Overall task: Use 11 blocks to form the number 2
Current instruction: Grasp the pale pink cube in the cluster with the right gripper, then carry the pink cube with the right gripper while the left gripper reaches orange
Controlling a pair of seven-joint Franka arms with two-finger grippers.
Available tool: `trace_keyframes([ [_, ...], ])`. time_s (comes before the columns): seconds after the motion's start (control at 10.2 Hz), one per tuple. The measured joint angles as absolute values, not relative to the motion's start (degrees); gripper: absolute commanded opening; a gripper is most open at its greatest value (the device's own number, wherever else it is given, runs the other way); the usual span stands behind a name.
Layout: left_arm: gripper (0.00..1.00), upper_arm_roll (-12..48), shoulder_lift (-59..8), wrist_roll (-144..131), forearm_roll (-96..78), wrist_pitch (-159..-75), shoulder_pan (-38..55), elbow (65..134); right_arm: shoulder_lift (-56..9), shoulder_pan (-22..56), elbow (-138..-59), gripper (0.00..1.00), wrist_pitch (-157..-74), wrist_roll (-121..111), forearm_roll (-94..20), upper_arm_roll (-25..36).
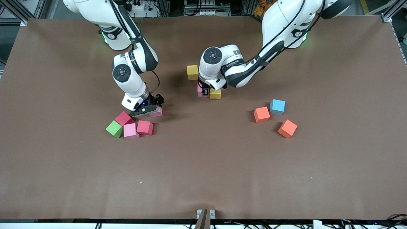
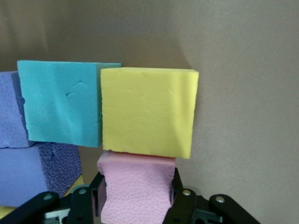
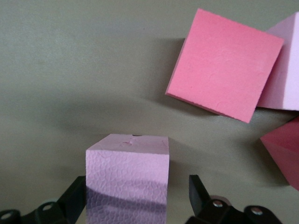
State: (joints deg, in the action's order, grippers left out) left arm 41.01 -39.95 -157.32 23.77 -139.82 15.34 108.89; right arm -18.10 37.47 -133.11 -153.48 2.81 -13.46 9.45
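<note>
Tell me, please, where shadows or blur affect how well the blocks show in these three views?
Front view: evenly lit and sharp; soft shadows of the arms fall on the table. Left wrist view: the pink block in the left gripper sits in the yellow block's shade. Right wrist view: the right gripper looks soft around its pale pink block.

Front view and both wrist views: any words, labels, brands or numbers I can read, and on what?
None can be read.
Left arm's forearm: a line of dark lettering, too small to read.
Right arm's forearm: any lettering there is too small to read.
The blocks, such as the yellow block and the pink block, are blank.
</note>
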Motion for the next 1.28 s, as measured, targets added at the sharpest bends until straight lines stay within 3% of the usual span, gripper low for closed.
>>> trace_keyframes([
  [0.1, 0.5, 41.0, -39.9, -157.3, 24.3, -139.8, 15.1, 109.0, -18.1, 37.5, -133.1, 0.43, -153.5, 2.8, -13.5, 9.4],
  [0.2, 0.5, 41.1, -39.9, -157.3, 25.0, -139.8, 15.0, 109.1, -18.0, 37.5, -133.1, 0.33, -153.3, 2.8, -13.5, 9.4],
  [0.39, 0.51, 41.1, -39.8, -157.4, 25.3, -139.8, 15.0, 109.1, -17.2, 37.5, -132.9, 0.32, -151.2, 2.8, -13.5, 9.4],
  [0.59, 0.62, 41.1, -39.8, -157.4, 25.3, -139.8, 15.0, 109.1, -14.9, 37.4, -132.7, 0.32, -147.4, 2.4, -13.5, 9.6],
  [0.69, 0.99, 41.1, -39.8, -157.5, 25.3, -139.9, 15.0, 109.1, -13.7, 36.9, -132.7, 0.31, -145.9, 1.6, -13.5, 9.6],
  [1.28, 1.0, 40.9, -39.7, -157.5, 25.9, -139.9, 15.0, 109.5, -10.5, 36.0, -131.9, 0.3, -143.5, -10.0, -13.4, 9.5],
])
